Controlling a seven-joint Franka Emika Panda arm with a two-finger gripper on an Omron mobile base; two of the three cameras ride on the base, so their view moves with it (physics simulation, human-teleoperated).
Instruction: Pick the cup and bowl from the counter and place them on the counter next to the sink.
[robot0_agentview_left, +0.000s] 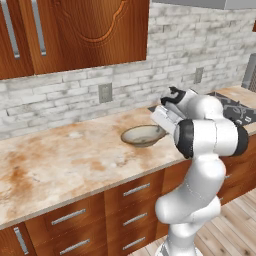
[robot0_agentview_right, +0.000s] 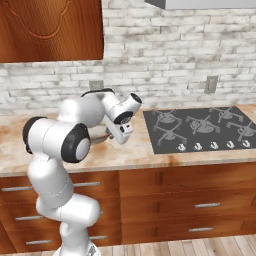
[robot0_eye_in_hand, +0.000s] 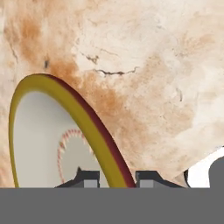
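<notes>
One bowl (robot0_agentview_left: 143, 135) sits mid-counter (robot0_agentview_left: 65, 155), left of the stovetop (robot0_agentview_right: 197, 127). Claw (robot0_eye_in_hand: 117, 178) straddles the bowl's rim (robot0_eye_in_hand: 94, 131), one fingertip (robot0_eye_in_hand: 87, 177) inside, the other outside, jaws narrow around it; can't tell if they pinch it yet.

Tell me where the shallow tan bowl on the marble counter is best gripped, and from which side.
The rim, taken from above. The shallow beige-tan bowl sits upright on the blotchy marble counter, too wide to span but with a thin wall that flares outward. One finger inside and one outside fits it. The hand already straddles the rim that way, on the side nearest the stovetop.
</notes>
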